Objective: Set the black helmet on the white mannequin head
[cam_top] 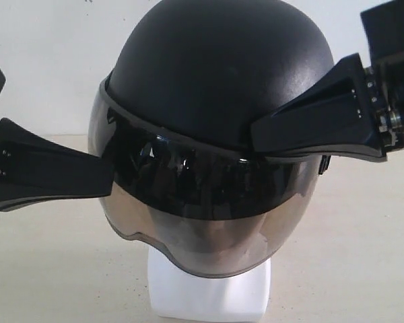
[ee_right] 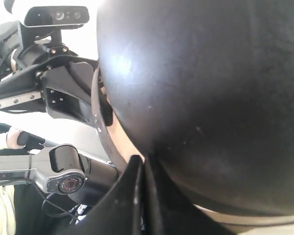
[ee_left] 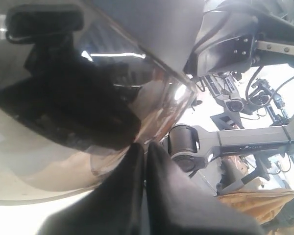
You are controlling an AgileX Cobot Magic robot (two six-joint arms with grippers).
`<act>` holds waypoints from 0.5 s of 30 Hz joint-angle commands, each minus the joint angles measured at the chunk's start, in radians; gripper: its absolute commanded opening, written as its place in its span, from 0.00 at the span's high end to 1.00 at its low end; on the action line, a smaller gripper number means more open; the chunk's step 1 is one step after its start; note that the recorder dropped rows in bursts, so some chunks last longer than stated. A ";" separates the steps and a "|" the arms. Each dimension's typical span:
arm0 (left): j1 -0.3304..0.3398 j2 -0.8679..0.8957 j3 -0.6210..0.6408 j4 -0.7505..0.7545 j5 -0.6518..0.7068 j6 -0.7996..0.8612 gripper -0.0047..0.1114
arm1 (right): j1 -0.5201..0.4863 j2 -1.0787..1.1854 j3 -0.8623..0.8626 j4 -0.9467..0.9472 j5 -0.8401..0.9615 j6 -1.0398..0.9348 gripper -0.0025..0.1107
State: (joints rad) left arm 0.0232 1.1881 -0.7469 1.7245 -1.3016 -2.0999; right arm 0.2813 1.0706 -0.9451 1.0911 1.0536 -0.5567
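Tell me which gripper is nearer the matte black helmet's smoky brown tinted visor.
Left. The left gripper touches the smoky tinted visor at its side edge; the right gripper lies higher, against the matte black helmet shell above it.

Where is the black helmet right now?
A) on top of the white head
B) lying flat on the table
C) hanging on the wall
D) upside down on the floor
A: the helmet sits over the head, whose white neck sticks out underneath it.
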 commanded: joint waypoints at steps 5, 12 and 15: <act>0.001 -0.035 -0.074 -0.158 0.081 -0.002 0.92 | -0.002 0.020 0.015 -0.067 -0.066 0.002 0.98; 0.001 0.064 -0.159 -0.156 0.081 -0.002 0.92 | -0.002 0.020 0.015 -0.067 -0.074 0.002 0.98; 0.001 0.095 -0.161 -0.089 0.081 -0.002 0.92 | -0.002 0.020 0.015 -0.067 -0.081 0.002 0.98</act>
State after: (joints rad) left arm 0.0232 1.2594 -0.8990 1.5830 -1.2307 -2.0999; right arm 0.2813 1.0706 -0.9430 1.0892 1.0573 -0.5567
